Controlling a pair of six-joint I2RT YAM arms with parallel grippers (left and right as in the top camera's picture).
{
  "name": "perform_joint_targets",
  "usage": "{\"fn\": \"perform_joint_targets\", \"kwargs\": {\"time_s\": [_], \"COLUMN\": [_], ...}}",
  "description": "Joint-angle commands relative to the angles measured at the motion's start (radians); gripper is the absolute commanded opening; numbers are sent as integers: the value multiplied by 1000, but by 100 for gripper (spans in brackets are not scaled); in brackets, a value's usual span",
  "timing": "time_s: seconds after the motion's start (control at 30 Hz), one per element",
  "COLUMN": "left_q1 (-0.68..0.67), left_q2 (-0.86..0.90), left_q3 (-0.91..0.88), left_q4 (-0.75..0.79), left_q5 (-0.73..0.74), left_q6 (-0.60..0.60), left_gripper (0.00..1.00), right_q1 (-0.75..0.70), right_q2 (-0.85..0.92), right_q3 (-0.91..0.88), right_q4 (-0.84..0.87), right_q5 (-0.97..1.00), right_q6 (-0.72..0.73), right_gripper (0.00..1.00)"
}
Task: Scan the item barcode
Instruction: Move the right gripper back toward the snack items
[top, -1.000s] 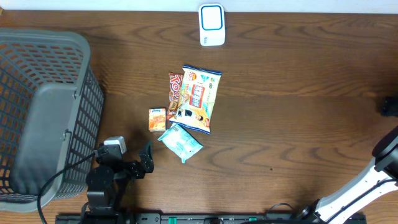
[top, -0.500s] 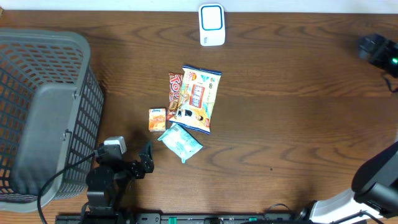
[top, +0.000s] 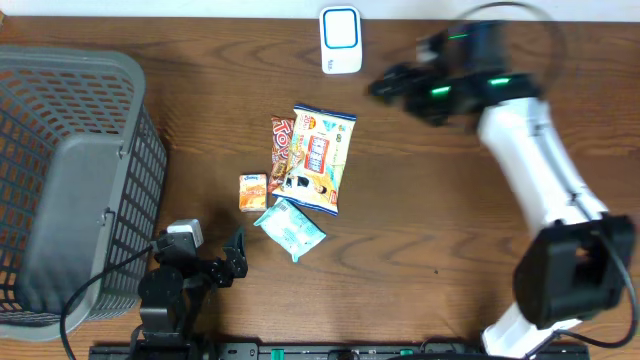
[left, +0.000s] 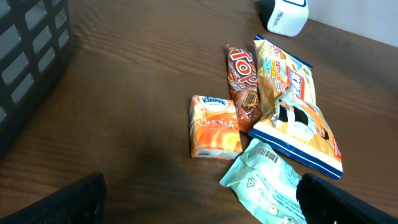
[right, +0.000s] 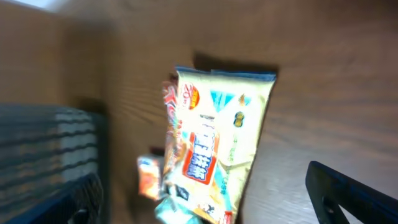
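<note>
left claw (top: 236, 258): jaws wide, empty, low over tabletop | teal packet (left: 267, 180): just ahead of it, barcode (left: 268, 153) face-up | snack bag (top: 318, 160): beyond, below-left of right claw (top: 385, 87), which is blurred, jaws wide, empty | advice: pinch one item's edge only, keep its barcode uncovered, turn it toward scanner (top: 340, 40) at the far edge

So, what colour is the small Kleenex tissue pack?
The small tissue pack is mostly orange, clearest in left wrist view.
</note>
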Motion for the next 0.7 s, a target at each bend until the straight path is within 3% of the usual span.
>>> {"fn": "perform_joint_targets", "kwargs": {"time_s": [0.0,0.23,0.47,0.67], "left_q1": [-3,-3,-3,-3], "left_q2": [-1,-1,-1,-1], "left_q3": [-14,-14,-14,-14], "left_q4": [-18,-18,-18,-18], "left_q5": [9,9,9,9], "left_q6": [-10,-10,-10,-10], "left_gripper": [98,98,98,98], "right_q1": [208,462,515,521], "right_q2": [0,49,215,397], "right_q3": [-2,-2,66,269], "right_q4": [5,58,163,35], "right_q5": [497,886,916,947], "right_q6": [142,248,248,222], "right_gripper": [99,99,99,98]}}
